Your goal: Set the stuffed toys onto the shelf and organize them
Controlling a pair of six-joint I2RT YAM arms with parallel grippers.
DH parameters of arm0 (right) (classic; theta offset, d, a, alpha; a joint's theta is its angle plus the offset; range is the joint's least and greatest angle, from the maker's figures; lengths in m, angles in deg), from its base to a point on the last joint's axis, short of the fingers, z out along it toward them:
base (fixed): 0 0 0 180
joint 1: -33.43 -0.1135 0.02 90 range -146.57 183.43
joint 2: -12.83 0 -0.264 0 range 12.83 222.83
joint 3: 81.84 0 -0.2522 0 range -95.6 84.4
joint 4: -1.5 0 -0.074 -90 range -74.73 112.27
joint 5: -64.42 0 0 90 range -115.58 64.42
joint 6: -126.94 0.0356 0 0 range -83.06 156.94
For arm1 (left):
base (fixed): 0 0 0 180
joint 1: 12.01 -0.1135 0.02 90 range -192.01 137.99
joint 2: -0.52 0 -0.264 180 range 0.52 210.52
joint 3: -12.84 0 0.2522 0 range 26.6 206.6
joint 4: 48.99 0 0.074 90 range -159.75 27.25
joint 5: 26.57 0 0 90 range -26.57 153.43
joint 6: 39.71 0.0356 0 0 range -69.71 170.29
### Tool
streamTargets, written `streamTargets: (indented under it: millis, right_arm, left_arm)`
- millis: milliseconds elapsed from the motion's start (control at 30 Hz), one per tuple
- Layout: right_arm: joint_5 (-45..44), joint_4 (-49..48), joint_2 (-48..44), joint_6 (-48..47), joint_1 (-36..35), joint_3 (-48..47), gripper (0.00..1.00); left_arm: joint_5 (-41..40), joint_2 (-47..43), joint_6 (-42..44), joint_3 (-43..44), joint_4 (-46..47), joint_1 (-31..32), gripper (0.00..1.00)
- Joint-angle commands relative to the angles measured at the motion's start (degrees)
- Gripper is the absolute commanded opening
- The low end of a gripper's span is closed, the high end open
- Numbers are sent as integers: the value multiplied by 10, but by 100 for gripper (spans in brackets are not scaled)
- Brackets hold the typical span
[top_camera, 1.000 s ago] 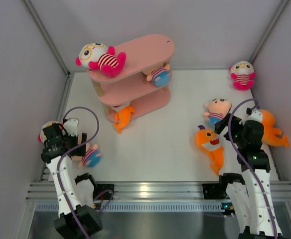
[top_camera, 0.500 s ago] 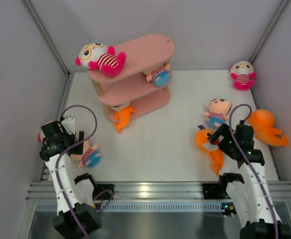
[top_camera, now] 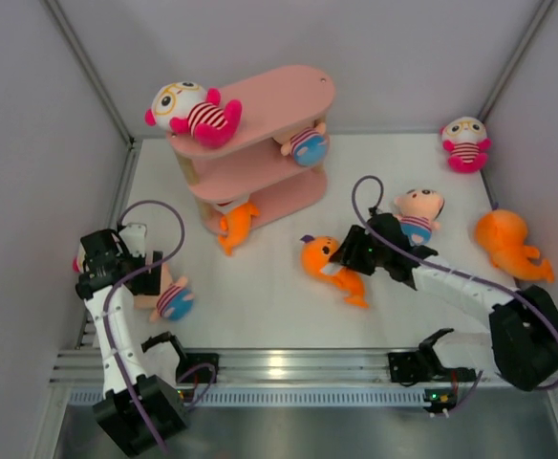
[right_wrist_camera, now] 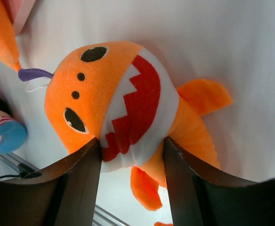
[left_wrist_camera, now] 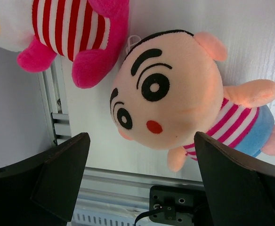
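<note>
The pink shelf [top_camera: 269,105] stands at the back left. A white-headed doll [top_camera: 191,110] lies on its top board, a peach-headed doll [top_camera: 305,144] on the middle one, and an orange shark [top_camera: 235,225] at the bottom one. My right gripper [top_camera: 342,256] is half open around an orange shark [top_camera: 327,264], pinching its mouth and belly [right_wrist_camera: 128,103] over the mid table. My left gripper [left_wrist_camera: 142,181] is open and empty just above a peach-headed doll [left_wrist_camera: 170,106] at the near left [top_camera: 171,299]. A white-headed doll [left_wrist_camera: 76,33] lies beside it.
Another peach-headed doll [top_camera: 418,212] lies just behind the right arm. A second orange shark [top_camera: 508,241] lies by the right wall and a white-headed doll [top_camera: 465,143] in the back right corner. A metal rail [top_camera: 289,363] runs along the near edge.
My right arm has swung left and forward, carrying the orange shark from the near right to the middle of the table. The left arm has barely moved.
</note>
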Motion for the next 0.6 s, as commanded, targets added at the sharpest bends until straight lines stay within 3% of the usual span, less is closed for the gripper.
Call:
streamTargets:
  millis: [0, 33, 100, 200, 400, 567]
  right_arm:
    - [-14, -69, 91, 31, -58, -73, 54]
    - [-16, -51, 108, 21, -67, -93, 61]
    - [-13, -4, 133, -20, -84, -143, 66]
    - [-33, 49, 102, -72, -105, -157, 75]
    - [-90, 117, -55, -139, -117, -80, 88]
    - [-48, 66, -75, -158, -112, 12, 89]
  left_arm:
    - [-5, -1, -1, 13, 14, 3, 99]
    - [-6, -1, 0, 13, 13, 3, 99]
    - [-12, -2, 1, 12, 13, 3, 99]
    - [-12, -2, 3, 8, 14, 3, 98]
    - [3, 3, 0, 13, 13, 3, 99]
    - [-2, 2, 0, 22, 13, 3, 98]
